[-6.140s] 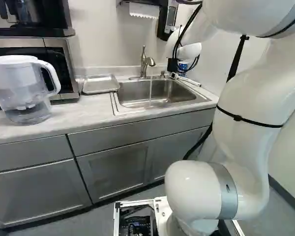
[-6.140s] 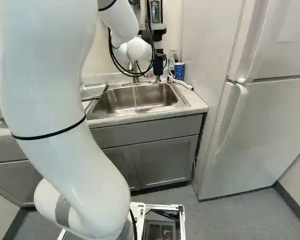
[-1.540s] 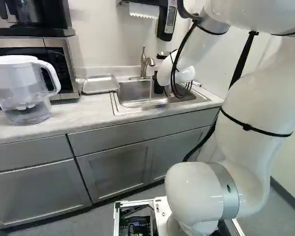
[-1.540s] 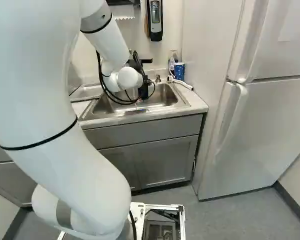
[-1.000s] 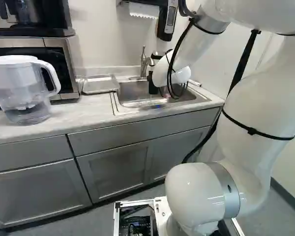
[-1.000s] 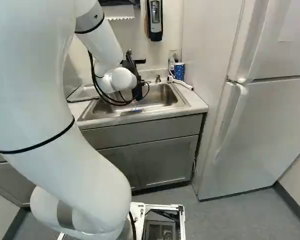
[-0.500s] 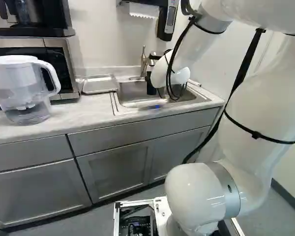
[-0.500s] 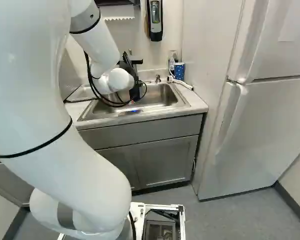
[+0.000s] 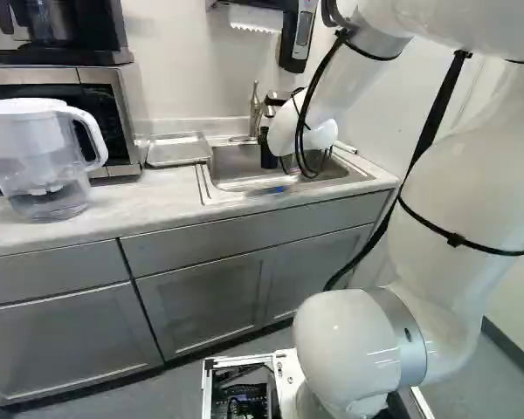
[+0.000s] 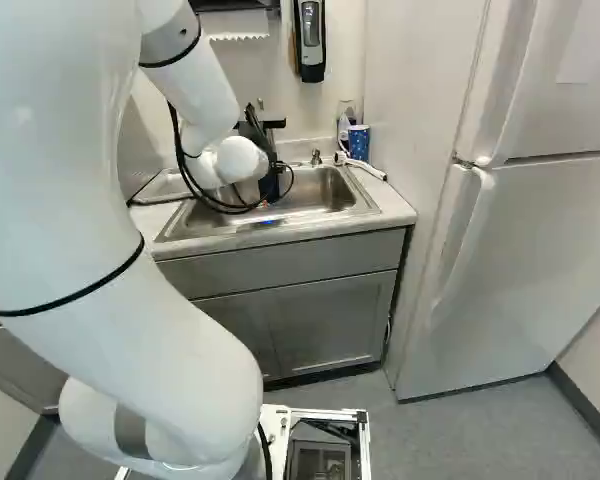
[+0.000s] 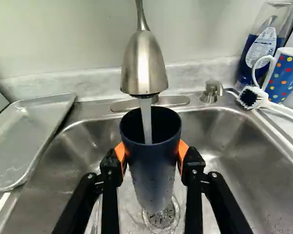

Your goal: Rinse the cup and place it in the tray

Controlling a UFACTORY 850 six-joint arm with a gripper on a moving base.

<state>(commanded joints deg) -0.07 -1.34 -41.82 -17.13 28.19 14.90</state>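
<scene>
Over the sink, in the right base view, the gripper [image 10: 270, 182] shows as a dark shape with its fingertips hidden. In the wrist view the gripper [image 11: 151, 155] is shut on a dark blue cup [image 11: 150, 161], an orange pad against each side. The cup stands upright, its open top under the faucet [image 11: 144, 63], and a stream of water [image 11: 146, 119] runs into it. Below it lies the drain [image 11: 162, 219] of the steel sink [image 11: 239, 146]. Beside the sink, the metal tray [image 11: 24, 141] rests on the counter with nothing on it.
Across the sink from the tray stand a dotted mug [image 11: 287, 73], a soap bottle [image 11: 261, 44] and a brush [image 11: 256, 97]. A soap pump [image 11: 211, 91] sits beside the faucet. The water pitcher [image 9: 39, 157] and microwave [image 9: 113, 113] are at the left of the left base view.
From the sink's far right corner, the arm has come across to the faucet, lowering over the basin. In the last half second it has barely moved. The base has stayed put.
</scene>
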